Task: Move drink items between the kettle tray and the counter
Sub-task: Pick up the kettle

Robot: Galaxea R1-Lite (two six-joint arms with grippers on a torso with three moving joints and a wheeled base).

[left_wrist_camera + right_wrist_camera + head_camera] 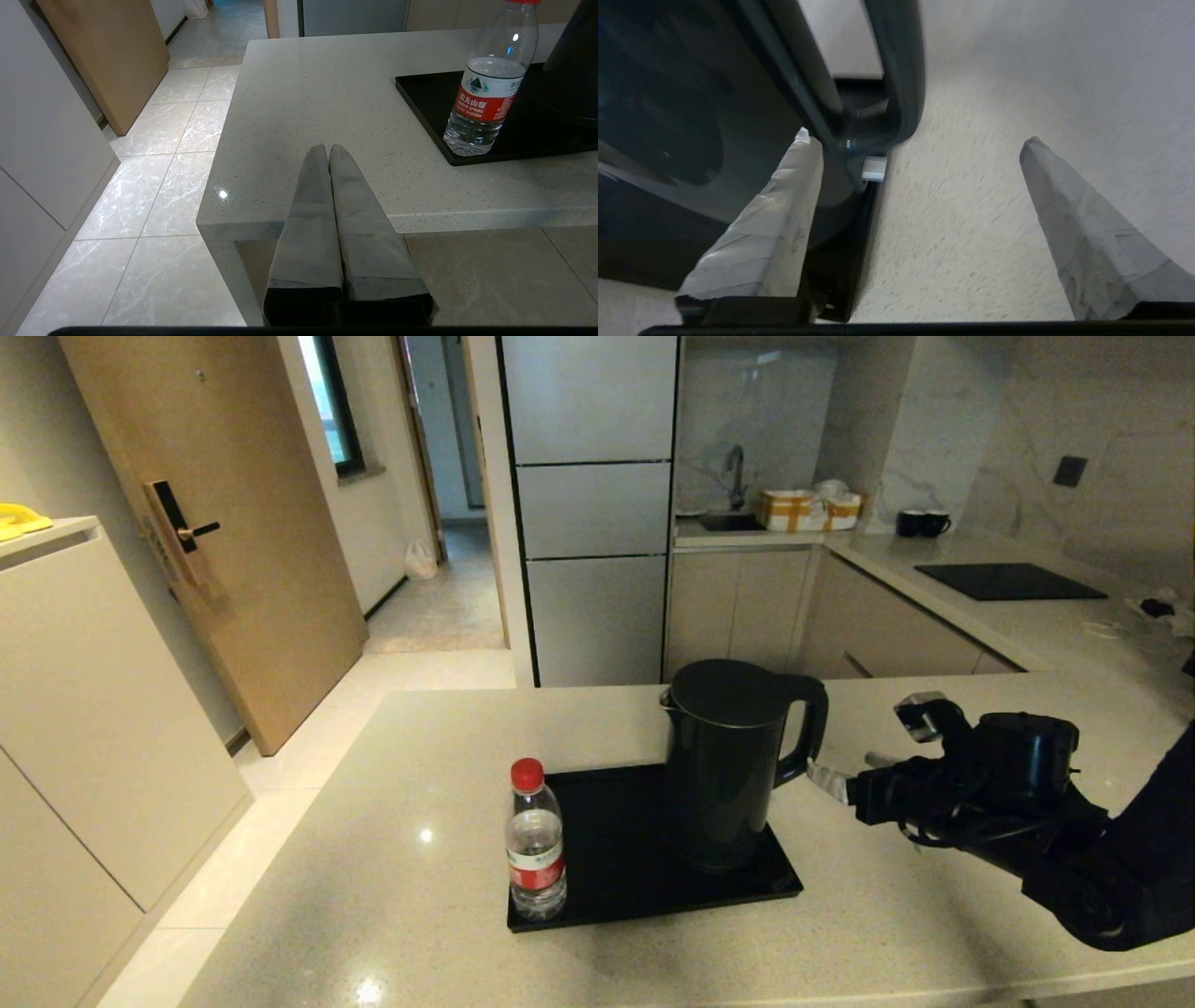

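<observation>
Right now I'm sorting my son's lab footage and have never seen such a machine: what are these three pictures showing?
It is a two-armed robot at a kitchen counter. One picture looks down from its head; the other two look out from cameras on its wrists. On the counter lies a black tray carrying a dark kettle and a small water bottle. The right gripper is open beside the kettle's handle, holding nothing. The left gripper is shut and empty, parked low at the counter's near edge.

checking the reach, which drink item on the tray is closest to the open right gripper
The kettle: its loop handle faces the right gripper. The water bottle stands at the tray's opposite front corner.
</observation>
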